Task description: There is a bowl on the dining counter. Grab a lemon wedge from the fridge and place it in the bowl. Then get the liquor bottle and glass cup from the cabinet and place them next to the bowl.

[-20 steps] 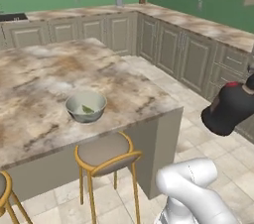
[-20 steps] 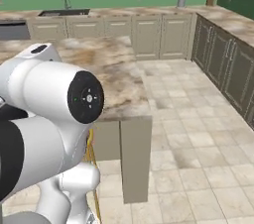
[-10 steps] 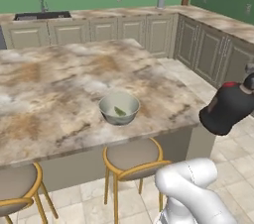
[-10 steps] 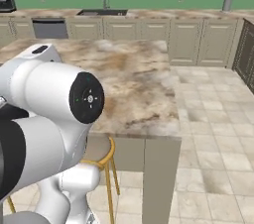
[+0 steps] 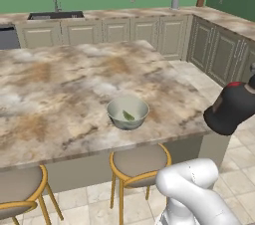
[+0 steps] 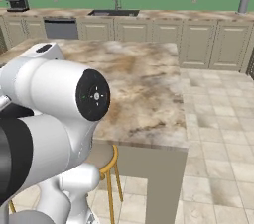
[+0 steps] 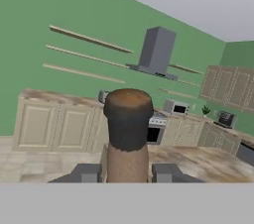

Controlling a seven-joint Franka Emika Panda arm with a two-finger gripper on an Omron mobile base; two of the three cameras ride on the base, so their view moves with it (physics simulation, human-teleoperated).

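We are seeing the bowl (image 5: 128,111) sitting on the dining counter (image 5: 60,89) near its front edge, with the lemon wedge (image 5: 128,115) lying inside it. Two stools (image 5: 141,162) are standing tucked under that edge. The liquor bottle (image 7: 127,136) is rising between the gripper (image 7: 127,172) fingers, hanging off the counter's right end. Behind the counter, the sink (image 5: 55,15) is sitting in the back run of cabinets

Light is even and fairly bright in all three views, flat and diffuse with no clear source. The beige-brown marbled stone worktop (image 5: 64,89) carries no glare; the pale green round bowl (image 5: 128,112) throws only a faint soft shadow beneath it. Edges look soft and slightly blurry, textures low in detail. Straight lines stay straight towards the borders.
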